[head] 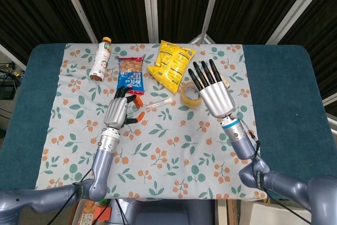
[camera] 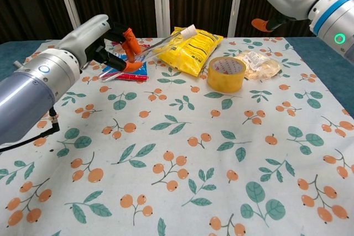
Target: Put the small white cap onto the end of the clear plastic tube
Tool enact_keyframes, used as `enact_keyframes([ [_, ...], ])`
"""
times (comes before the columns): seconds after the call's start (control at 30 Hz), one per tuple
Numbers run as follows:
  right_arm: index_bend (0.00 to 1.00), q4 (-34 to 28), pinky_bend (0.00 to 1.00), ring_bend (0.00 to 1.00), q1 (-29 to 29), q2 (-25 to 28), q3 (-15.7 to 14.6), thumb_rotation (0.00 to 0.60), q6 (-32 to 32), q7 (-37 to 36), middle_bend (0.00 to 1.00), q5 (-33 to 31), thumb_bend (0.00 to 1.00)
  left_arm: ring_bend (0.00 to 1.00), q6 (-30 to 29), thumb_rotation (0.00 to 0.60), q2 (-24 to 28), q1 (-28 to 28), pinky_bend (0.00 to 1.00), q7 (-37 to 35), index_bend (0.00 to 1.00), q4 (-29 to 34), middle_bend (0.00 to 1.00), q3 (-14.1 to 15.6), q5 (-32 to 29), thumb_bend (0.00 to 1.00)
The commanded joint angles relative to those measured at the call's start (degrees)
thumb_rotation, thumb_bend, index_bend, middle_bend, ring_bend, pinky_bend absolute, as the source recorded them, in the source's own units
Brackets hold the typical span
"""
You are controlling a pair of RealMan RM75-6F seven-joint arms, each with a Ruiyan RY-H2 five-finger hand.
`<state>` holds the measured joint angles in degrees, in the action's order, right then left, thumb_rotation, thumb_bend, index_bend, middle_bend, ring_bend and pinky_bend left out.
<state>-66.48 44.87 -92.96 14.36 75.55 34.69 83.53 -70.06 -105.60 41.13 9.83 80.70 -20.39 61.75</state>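
Cloth: a fruit-print cloth (camera: 182, 153) covers the bench (head: 279, 77), filling the lower part of the chest view.
Left hand: the left hand (head: 117, 112), left of centre in the head view, grips the clear plastic tube (camera: 157, 41) in its orange-tipped fingers (camera: 130, 38).
Tube: raised off the cloth, slanting up to the right (seen in the chest view).
Cap: the small white cap (camera: 189, 30) sits on the tube's raised right end, in front of the yellow bag.
Right hand: the right hand (head: 213, 91), right of centre, is held above the bench with fingers straight and spread, holding nothing.
Tape: a yellow tape roll (camera: 226, 73) lies flat, just left of the right hand in the head view.
Far row: bottle (head: 100, 58), blue snack packet (head: 130, 72), yellow snack bag (head: 170, 63) and a clear packet (camera: 258, 63) along the upper edge.
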Motion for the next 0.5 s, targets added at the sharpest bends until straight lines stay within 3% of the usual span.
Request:
enact_keyframes([
  [0.03, 0.04, -0.35, 0.00, 0.00, -0.55, 0.63, 0.37, 0.600, 0.23, 0.04, 0.03, -0.70, 0.35, 0.14, 0.03, 0.600, 0.80, -0.82, 0.03, 0.04, 0.75, 0.40, 0.55, 1.38, 0.90, 0.55],
  [0.5, 0.04, -4.34, 0.00, 0.00, -1.14, 3.01, 0.71, 0.600, 0.72, 1.62, 0.03, -0.66, 0.35, 0.15, 2.46, 0.600, 0.27, -3.16, 0.03, -0.01, 0.75, -4.15, 0.55, 7.32, 3.19, 0.55],
])
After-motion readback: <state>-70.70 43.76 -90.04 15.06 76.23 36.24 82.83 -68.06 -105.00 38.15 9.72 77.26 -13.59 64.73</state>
